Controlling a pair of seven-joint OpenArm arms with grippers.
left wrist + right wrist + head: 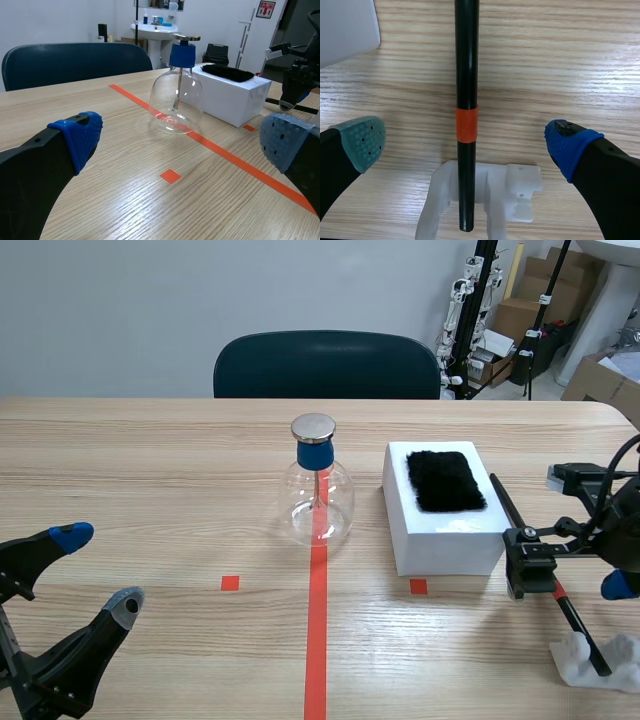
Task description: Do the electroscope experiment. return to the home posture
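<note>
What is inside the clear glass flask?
A thin metal rod hangs from the blue stopper inside the clear glass flask; its top is hidden in the stopper, and any foil leaves are too small to tell.

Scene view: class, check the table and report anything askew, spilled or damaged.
Nothing stands out. The flask electroscope stands upright and intact, the fur lies flat on the white box, and the black rod rests on its white stand.

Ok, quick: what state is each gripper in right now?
Left gripper: open, holding nothing.
Right gripper: open, fingers either side of the black rod, not gripping it.
</note>
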